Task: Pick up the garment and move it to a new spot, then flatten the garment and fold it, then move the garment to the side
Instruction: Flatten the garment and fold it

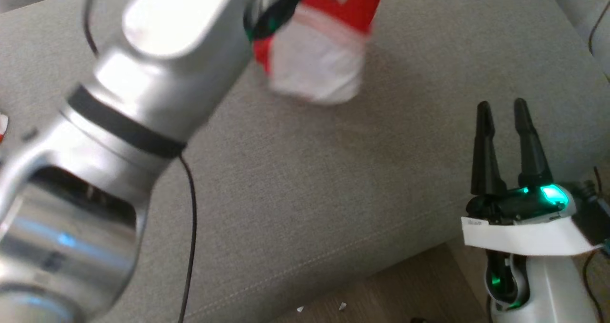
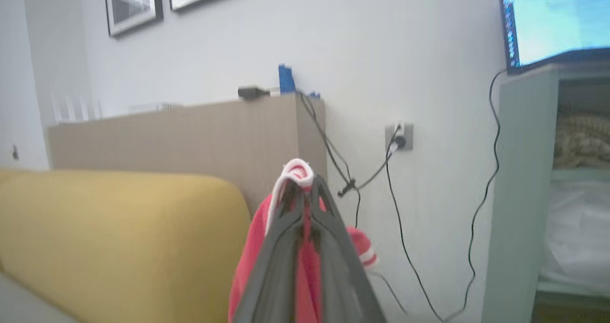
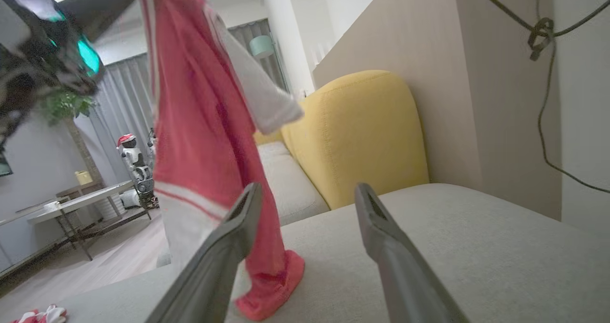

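Above the sofa [image 1: 333,180], left tool [image 2: 307,184] pinches garment [image 3: 200,123].

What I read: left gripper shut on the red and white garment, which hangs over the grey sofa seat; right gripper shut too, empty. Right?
Not quite. The right gripper is open, not shut: the right wrist view shows its fingers apart with nothing between them. The rest holds: the left gripper is shut on the garment, which hangs over the grey sofa seat.
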Robot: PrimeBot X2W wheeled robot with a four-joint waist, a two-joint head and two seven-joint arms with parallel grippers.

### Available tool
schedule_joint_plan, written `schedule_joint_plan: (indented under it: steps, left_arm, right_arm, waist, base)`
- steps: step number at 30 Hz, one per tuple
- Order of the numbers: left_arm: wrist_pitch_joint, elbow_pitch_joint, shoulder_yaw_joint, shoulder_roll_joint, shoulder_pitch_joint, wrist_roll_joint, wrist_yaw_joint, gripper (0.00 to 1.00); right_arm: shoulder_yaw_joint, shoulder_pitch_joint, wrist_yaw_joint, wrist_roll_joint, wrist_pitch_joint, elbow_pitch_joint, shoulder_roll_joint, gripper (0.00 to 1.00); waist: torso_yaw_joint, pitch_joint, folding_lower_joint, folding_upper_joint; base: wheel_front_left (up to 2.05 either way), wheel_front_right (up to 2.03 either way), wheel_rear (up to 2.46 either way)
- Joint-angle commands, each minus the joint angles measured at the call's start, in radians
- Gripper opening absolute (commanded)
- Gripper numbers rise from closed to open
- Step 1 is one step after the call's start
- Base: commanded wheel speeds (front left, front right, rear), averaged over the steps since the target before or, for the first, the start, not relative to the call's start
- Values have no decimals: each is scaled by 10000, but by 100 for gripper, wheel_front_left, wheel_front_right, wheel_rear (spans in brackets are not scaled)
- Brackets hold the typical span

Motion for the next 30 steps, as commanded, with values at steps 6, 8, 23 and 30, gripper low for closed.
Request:
schedule_joint_plan:
  steps: [6, 8, 23, 30]
  left_arm:
    - [-126, -1408, 744, 1093, -1462, -423, -59, 0]
    - [-131, -1704, 910, 1611, -1132, -556, -59, 0]
    - [-136, -2188, 2602, 5059, 6054, -1773, 823, 0]
    - [-137, -2142, 4032, 4856, 6918, -1276, 922, 30]
  right_arm:
    - [-162, -51, 71, 33, -69, -515, -22, 100]
    - [-305, -15, 71, -66, -69, -494, -22, 100]
    - [-448, 256, 71, -1207, -69, -489, -22, 100]
    - [-252, 145, 71, -1219, -69, -293, -22, 100]
  waist:
    - [470, 40, -1, 0]
    - [789, 23, -1, 0]
    - [2774, 415, -1, 0]
    - [2878, 423, -1, 0]
  base:
    - [0, 0, 0]
    - [0, 0, 0]
    - [0, 0, 0]
    - [0, 0, 0]
